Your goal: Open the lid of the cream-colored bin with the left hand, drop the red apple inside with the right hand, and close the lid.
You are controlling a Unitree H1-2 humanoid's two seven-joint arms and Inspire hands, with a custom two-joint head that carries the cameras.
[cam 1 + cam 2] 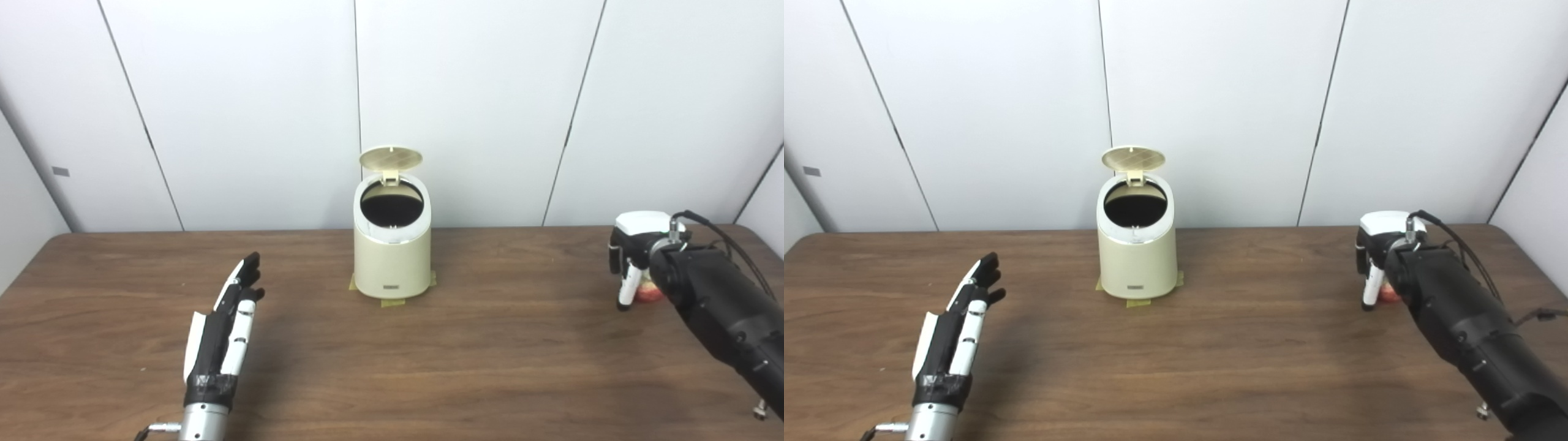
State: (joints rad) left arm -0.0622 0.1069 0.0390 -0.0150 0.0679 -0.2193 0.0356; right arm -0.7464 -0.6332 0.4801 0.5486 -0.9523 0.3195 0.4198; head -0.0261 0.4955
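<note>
at the back middle of the wooden table [392,367] i have the cream-colored bin [392,260], my landmark, standing upright on bits of tan tape [392,302]. its lid [391,158] is tipped up on the rear hinge, so the dark mouth of the bin shows. well to the bin's left and nearer to me, my left hand [223,327] is flat with its fingers straight and a little spread, holding nothing, clear of the bin. far to the bin's right, near the table edge, my right hand [634,260] points down over the red apple [648,293], fingers [627,288] reaching the tabletop beside it. most of the apple is hidden behind the hand and forearm, so i cannot tell whether the fingers actually grip it.
</note>
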